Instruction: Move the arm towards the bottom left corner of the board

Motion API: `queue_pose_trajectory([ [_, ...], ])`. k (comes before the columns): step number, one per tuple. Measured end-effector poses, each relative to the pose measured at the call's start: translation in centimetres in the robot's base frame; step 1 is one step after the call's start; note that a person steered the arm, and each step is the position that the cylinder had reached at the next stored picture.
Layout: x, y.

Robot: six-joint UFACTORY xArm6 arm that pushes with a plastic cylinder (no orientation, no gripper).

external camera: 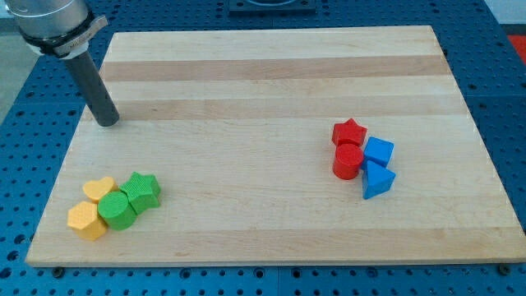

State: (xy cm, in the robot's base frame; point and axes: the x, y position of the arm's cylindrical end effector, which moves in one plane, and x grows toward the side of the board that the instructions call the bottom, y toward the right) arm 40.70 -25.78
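Note:
My tip (107,122) rests on the wooden board (271,82) near its left edge, in the view's upper left. Below it, near the board's bottom left corner, sits a cluster: a yellow heart (99,189), a yellow hexagon (86,220), a green cylinder (117,210) and a green star (143,191). The tip stands well above this cluster, apart from it. At the view's right sits a second cluster: a red star (349,131), a red cylinder (348,161), a blue cube-like block (378,151) and a blue triangle (377,180).
The board lies on a blue perforated table (25,164). The arm's grey wrist (49,20) enters from the view's top left corner.

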Motion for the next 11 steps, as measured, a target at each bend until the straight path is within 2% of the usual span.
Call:
queue_pose_trajectory([
  [1, 1.3, -4.6],
  [2, 1.3, -4.7],
  [4, 8.1, -4.7],
  [5, 8.6, -4.6],
  [6, 14.3, -4.6],
  [7, 14.4, -4.6],
  [8, 18.1, -4.6],
  [10, 19.0, -4.4],
  [11, 19.0, -0.7],
])
